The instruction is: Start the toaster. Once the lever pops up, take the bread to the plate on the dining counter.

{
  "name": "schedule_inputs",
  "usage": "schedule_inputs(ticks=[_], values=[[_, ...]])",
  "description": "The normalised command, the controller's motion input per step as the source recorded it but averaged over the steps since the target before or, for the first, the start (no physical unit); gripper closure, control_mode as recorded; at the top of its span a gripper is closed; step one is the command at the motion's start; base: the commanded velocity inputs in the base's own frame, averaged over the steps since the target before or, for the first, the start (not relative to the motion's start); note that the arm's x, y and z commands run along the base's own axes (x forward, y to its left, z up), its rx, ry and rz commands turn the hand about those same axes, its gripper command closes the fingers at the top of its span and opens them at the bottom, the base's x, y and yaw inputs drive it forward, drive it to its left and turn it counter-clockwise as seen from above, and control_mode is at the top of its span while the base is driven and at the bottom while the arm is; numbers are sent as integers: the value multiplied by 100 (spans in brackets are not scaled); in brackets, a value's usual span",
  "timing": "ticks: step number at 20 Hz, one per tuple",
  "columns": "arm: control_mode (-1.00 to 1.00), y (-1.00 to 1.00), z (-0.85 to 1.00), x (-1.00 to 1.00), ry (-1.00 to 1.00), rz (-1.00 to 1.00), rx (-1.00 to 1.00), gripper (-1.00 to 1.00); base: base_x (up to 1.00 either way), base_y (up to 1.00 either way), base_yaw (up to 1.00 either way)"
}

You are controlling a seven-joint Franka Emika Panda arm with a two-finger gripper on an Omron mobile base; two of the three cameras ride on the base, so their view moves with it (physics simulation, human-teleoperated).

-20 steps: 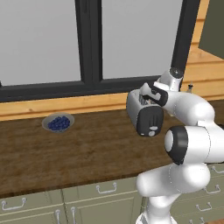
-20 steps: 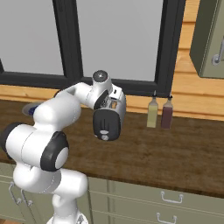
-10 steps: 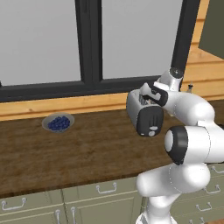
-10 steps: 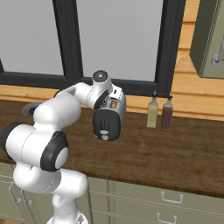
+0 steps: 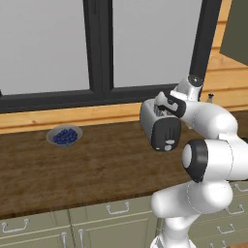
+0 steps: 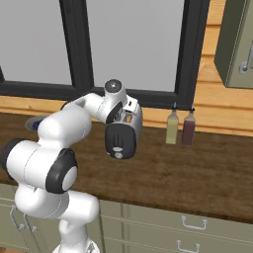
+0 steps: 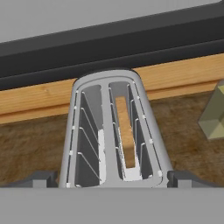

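Note:
The silver-grey toaster (image 5: 161,129) (image 6: 121,138) stands on a wood counter below the window, its dark front panel facing the robot. From the hand view I look down into the toaster (image 7: 109,131): the tan bread (image 7: 124,131) sits low in the right slot and the left slot is empty. My gripper (image 7: 111,180) hangs just above the toaster's near end, open, with one dark fingertip (image 7: 40,179) at each side and nothing between them. In the base views the hand (image 5: 170,103) (image 6: 122,111) sits over the toaster's top. The plate and the dining counter are out of view.
A grey bowl of blueberries (image 5: 64,136) lies on the counter to the left. Two bottles (image 6: 172,127) (image 6: 188,127) stand to the right against the wooden ledge; one bottle (image 7: 213,114) is close beside the toaster. Green drawers (image 5: 111,213) run below, and a wall cabinet (image 6: 238,44) hangs upper right.

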Motion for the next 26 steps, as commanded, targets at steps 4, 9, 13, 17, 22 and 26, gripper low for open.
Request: schedule_inputs(ticks=[4,9,13,17,22,26], values=[[-100,0,0,0,0,0,0,-100,0,0,0],[-100,0,0,0,0,0,0,-100,0,0,0],[-100,0,0,0,0,0,0,-100,0,0,0],[-100,0,0,0,0,0,0,-100,0,0,0],[-100,0,0,0,0,0,0,-100,0,0,0],[-100,0,0,0,0,0,0,-100,0,0,0]])
